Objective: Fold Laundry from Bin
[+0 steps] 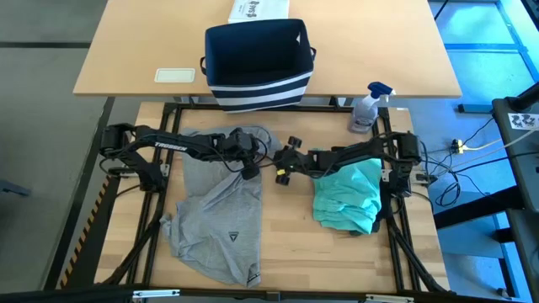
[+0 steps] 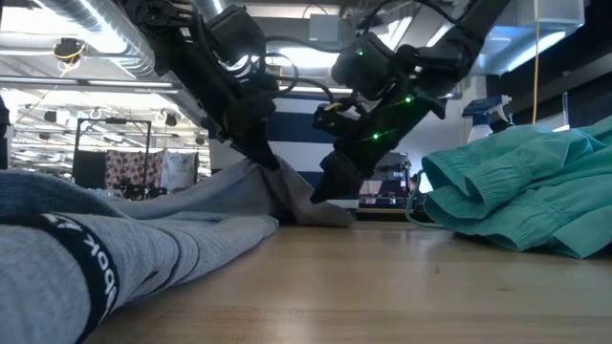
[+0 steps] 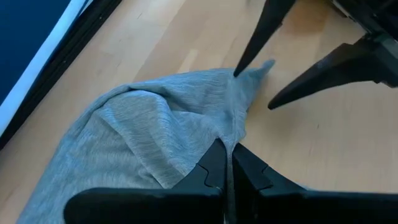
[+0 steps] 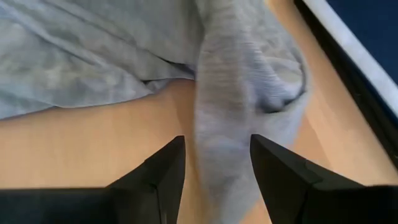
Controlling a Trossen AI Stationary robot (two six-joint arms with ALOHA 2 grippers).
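A grey shirt (image 1: pixel 221 210) lies spread on the wooden table (image 1: pixel 295 244). It is soft and floppy, with wrinkles and a tiny dark logo near its hem. The cloth looks fuzzy, like a sweatshirt.

The left gripper (image 3: pixel 227 163) pinches a fold of the grey shirt. Its two dark fingers are pressed tight together with the cloth caught between them. The cloth rises from the table into a little peak at the fingers, then falls away in smooth folds.

The right gripper (image 4: pixel 217 155) points at the same end of the shirt. Its fingers (image 4: pixel 160 171) stand apart, and a thick bunched strip of grey cloth runs in the gap between them. I cannot tell if they squeeze the cloth or only sit on each side of it. In the left wrist view, those fingers look like long black spikes, and one tip touches the pointed corner of the shirt.

Near the right arm, away from both grippers, sits a teal piece (image 1: pixel 347 198). It is crumpled into a puffy heap with a gathered edge.

The bin (image 1: pixel 258 63) stands past the fingers, on the next table. It is a dark blue cloth box with white stripes round the bottom.
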